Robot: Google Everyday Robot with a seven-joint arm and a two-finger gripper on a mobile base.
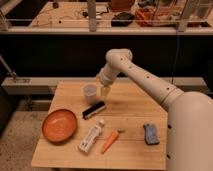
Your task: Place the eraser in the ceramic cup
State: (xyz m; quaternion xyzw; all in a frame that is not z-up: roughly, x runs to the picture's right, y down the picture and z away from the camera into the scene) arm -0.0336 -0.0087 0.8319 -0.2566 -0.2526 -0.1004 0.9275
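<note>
The eraser (93,110), a black oblong bar with a pale lower edge, lies on the wooden table (130,107) left of centre. The ceramic cup (90,91), small, white and round, stands just behind it toward the table's back left. My gripper (105,91) hangs from the white arm right beside the cup, on its right, above and behind the eraser's right end. It holds nothing that I can see.
An orange plate (59,125) sits at the front left. A white tube with a cap (91,137) and an orange carrot (110,142) lie near the front. A blue-grey sponge (149,133) lies at the right. A dark shelf runs behind the table.
</note>
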